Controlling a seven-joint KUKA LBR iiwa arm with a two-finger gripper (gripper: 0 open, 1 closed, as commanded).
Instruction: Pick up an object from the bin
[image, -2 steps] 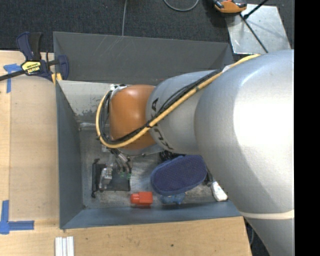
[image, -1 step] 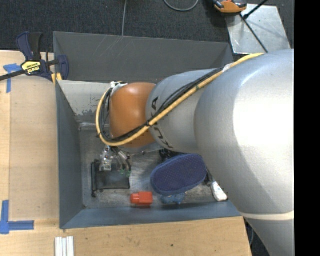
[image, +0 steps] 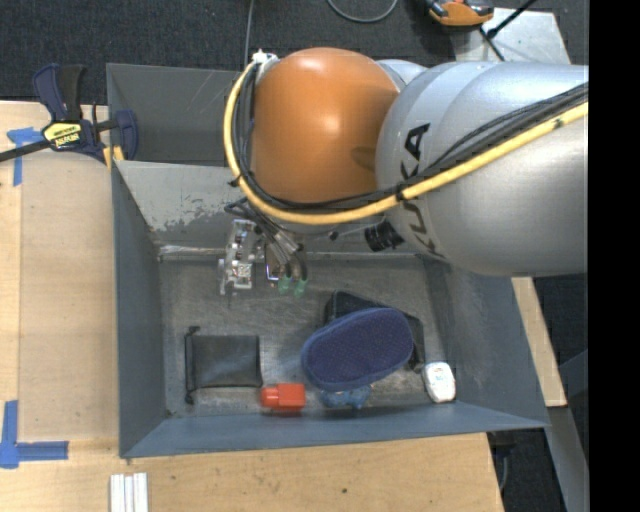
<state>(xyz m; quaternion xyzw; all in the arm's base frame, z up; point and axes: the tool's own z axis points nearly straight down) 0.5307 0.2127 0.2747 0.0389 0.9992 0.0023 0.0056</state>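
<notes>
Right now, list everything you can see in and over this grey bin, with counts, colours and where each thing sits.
Flat rectangular black pouch: one, black, lower left of the bin floor.
Small red block: one, red-orange, by the lower wall, right of the pouch.
Oval blue fabric pad: one, dark blue, lower middle, partly over a dark thing I cannot identify.
Small rounded white thing: one, white, lower right corner.
Grey metal bin: one, grey.
Gripper: one, metal, open, over bare floor near the upper wall.
Orange wrist cover: one, above the gripper.
</notes>
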